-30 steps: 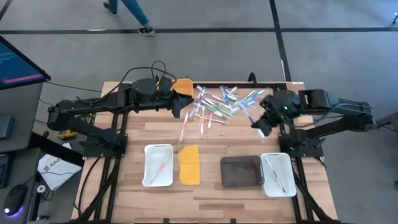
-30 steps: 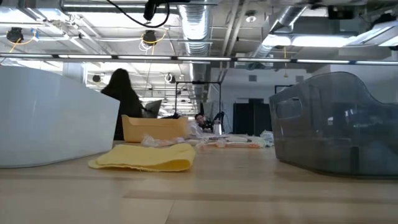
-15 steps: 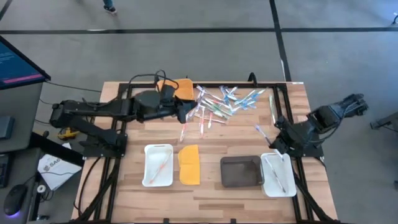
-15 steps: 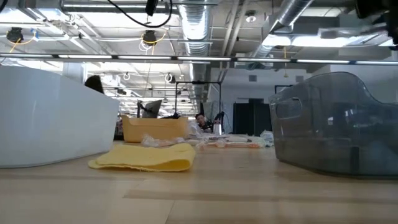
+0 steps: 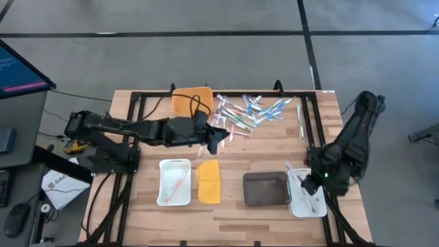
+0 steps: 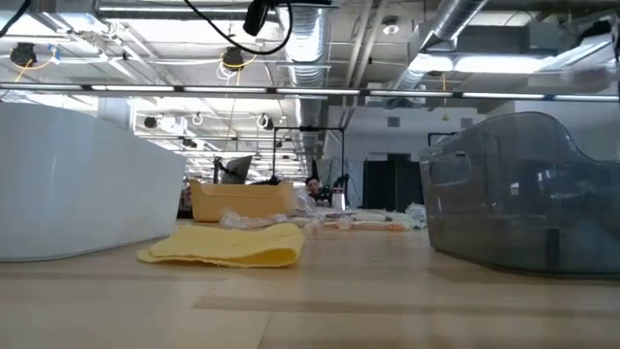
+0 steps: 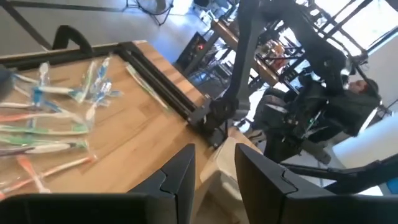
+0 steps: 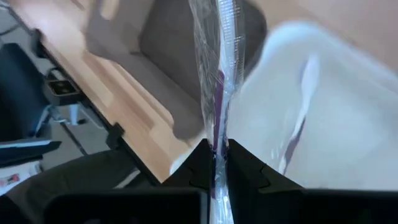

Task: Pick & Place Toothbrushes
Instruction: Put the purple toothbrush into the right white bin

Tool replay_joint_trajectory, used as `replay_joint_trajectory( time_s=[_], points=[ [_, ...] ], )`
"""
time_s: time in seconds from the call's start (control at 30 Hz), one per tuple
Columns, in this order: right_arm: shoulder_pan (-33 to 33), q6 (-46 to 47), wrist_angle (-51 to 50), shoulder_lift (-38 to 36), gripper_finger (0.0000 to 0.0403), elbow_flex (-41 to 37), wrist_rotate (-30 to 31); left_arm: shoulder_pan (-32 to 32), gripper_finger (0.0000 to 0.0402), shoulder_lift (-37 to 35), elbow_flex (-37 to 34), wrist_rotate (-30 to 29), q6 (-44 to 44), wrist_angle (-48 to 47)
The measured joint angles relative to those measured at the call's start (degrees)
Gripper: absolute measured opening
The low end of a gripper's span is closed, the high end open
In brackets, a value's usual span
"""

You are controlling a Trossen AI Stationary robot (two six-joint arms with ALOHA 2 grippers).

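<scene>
Several toothbrushes in clear wrappers lie in a loose pile (image 5: 243,113) at the table's far middle, also seen in the left wrist view (image 7: 56,118). My left gripper (image 5: 221,142) is open and empty, just near-left of the pile; its fingers (image 7: 180,177) stand apart. My right gripper (image 5: 312,182) is shut on a wrapped purple-and-clear toothbrush (image 8: 221,74) above the right white tray (image 5: 302,206). Another toothbrush (image 8: 298,124) lies in that tray (image 8: 360,93). My right gripper pinches the wrapped toothbrush between its two fingers at one end of the wrapper (image 8: 216,142). The rest of the toothbrush sticks out ahead of the fingers, lifted clear above the white tray's edge beside the grey tray.
A dark grey tray (image 5: 266,189) sits left of the right white tray. A left white tray (image 5: 175,195) holds a pink toothbrush (image 5: 180,180), with a folded yellow-orange cloth (image 5: 209,182) beside it. An orange container (image 5: 192,98) stands at the far edge. A green toothbrush (image 5: 300,120) lies by the right rail.
My right gripper has gone from the pile's right side toward the table's near edge, carrying the wrapped toothbrush, and now hangs over the right white tray. My left gripper has moved toward the near edge and a little right, alongside the pile.
</scene>
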Motion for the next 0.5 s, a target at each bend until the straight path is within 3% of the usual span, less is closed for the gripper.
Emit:
replay_joint_trajectory(
  time_s=[0.2,0.5],
  points=[
    [8.7,11.0,0.5,7.1,0.0017,0.0,0.1,-0.5,0.0108,0.0,0.0,0.0,0.1,0.3],
    [6.8,11.2,-1.3,11.1,0.0017,-0.1,-0.3,-0.5,0.0108,0.0,0.0,1.3,0.1,1.3]
  ],
)
